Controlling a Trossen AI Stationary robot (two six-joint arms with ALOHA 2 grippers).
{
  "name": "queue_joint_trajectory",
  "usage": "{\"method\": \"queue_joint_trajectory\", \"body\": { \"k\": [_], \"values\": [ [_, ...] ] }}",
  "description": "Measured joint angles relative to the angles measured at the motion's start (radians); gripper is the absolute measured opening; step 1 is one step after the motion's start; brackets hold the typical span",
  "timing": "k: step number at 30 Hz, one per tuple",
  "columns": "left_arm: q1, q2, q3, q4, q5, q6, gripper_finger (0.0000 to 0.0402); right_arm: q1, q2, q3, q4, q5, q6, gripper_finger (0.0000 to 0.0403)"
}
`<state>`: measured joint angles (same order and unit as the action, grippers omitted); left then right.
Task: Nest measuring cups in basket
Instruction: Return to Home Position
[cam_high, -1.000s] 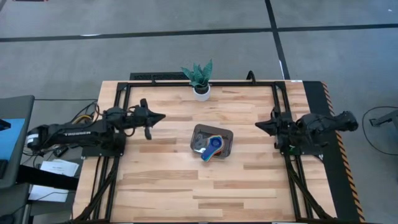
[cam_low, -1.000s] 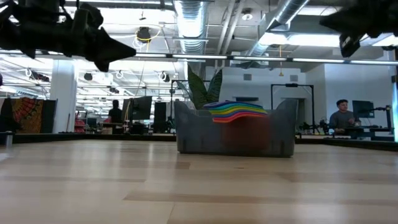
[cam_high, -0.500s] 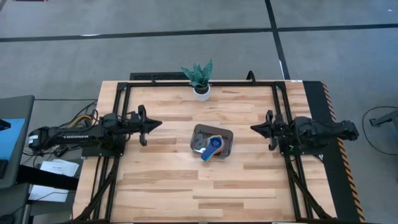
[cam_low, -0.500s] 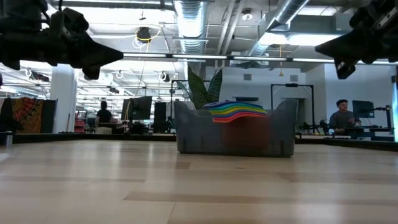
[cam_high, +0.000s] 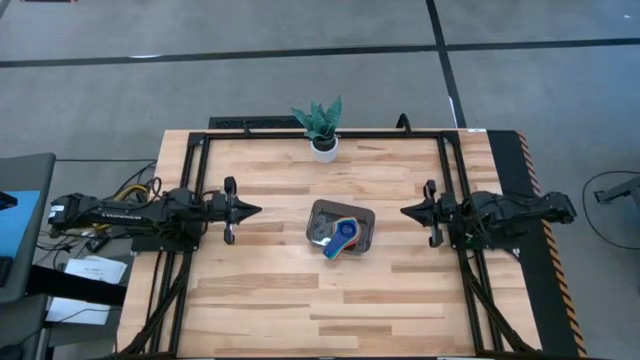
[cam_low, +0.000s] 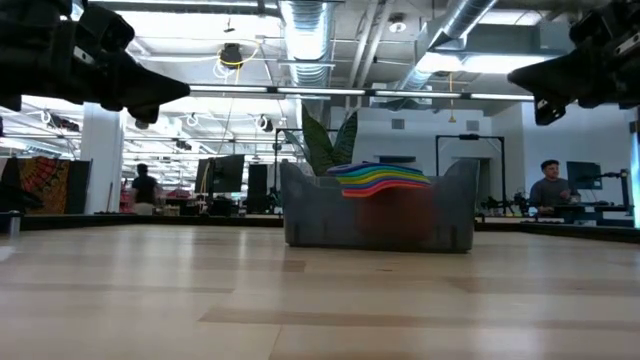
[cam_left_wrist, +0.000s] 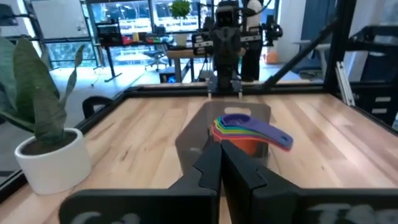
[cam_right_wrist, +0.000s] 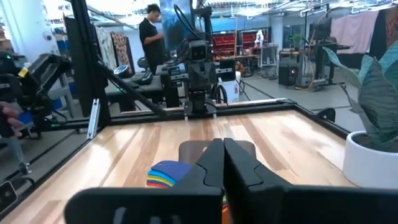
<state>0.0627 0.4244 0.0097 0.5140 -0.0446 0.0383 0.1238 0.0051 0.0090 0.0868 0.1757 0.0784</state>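
**Nested cups sit in the basket, both arms clear and empty**

The measuring cups (cam_high: 346, 232) rest as one nested stack inside the basket (cam_high: 318, 209), which stands near the middle of the table (cam_high: 300, 300), a little nearer the edge that carries the white plant pot (cam_high: 323, 146) than the opposite edge. A blue cup lies on top. The handles (cam_low: 385, 178) fan out in a rainbow band and rise just above the basket's rim.

The left gripper (cam_high: 246, 210) hangs over the table's left side and points at the basket. It is well apart from the basket, and its fingers are pressed together on nothing. The right gripper (cam_high: 406, 212) mirrors it over the right side, likewise clenched and empty.

The cups look like thin, stiff plastic, so they are probably very light and smooth. A nested stack of this kind likely holds together only by friction, and a pull on one handle may lift the top cups away from the rest. If the stack needs moving again, the safest hold seems to be across the whole band of handles where they overlap, pinched flat so all seven come up together.

The basket itself looks light and probably slides easily on the wood. A grip on one of its short walls, or a gentle push low on a wall, should shift it without tipping the stack
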Motion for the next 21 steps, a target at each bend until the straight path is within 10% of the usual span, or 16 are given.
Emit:
{"method": "queue_joint_trajectory", "body": {
  "k": [7,21],
  "values": [
    [-0.026,0.000,0.000,-0.061,-0.140,0.014,0.0000,-0.012,-0.003,0.000,0.019,-0.002,-0.027,0.0005],
    [-0.031,0.001,-0.002,-0.157,-0.083,-0.082,0.0000,-0.047,0.008,-0.001,-0.041,-0.020,0.105,0.0042]
  ]
}}
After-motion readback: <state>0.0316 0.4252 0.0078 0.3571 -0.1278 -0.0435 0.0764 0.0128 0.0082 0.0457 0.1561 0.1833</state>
